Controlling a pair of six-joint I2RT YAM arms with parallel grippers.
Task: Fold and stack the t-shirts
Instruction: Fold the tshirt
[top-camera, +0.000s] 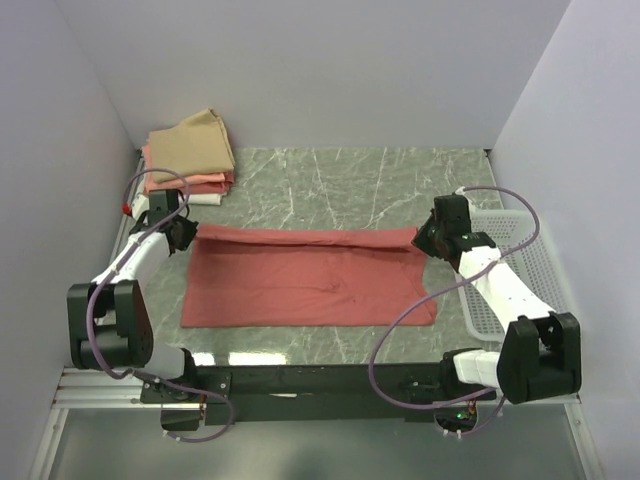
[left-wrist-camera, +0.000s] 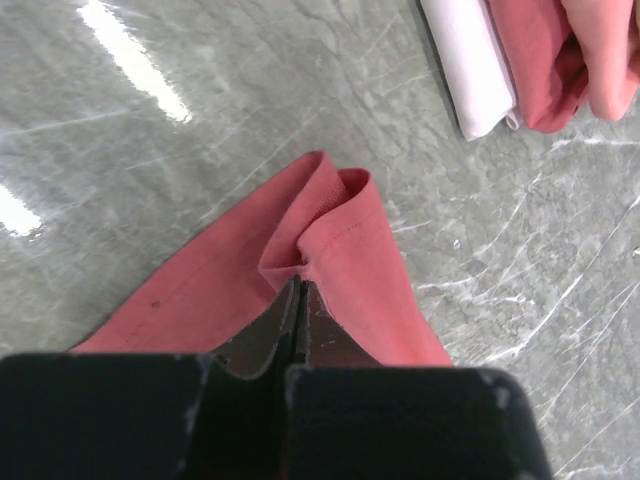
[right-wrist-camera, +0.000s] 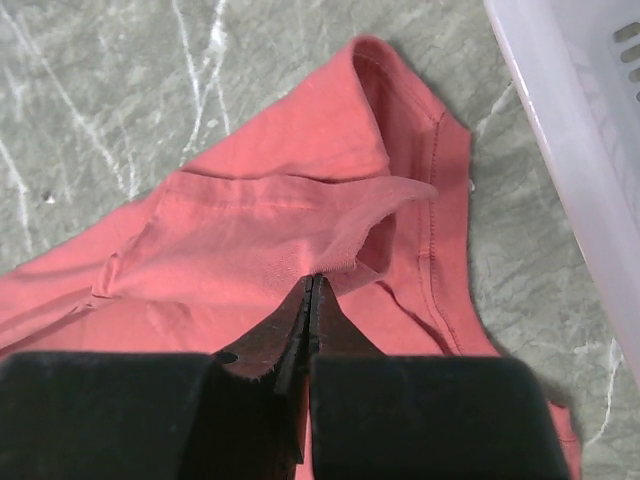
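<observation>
We log salmon-red t-shirt (top-camera: 310, 285) spread flat mid-table, far edge doubled over into narrow band. At far left corner of it, left gripper (left-wrist-camera: 298, 288) pinched tight on bunched cloth; at far right corner, right gripper (right-wrist-camera: 312, 285) clamped likewise on folded hem. We note 1 stack of folded t-shirts (top-camera: 190, 160), tan on top, at far left. White basket (top-camera: 520, 255) at right edge of marble table (top-camera: 350, 180).
</observation>
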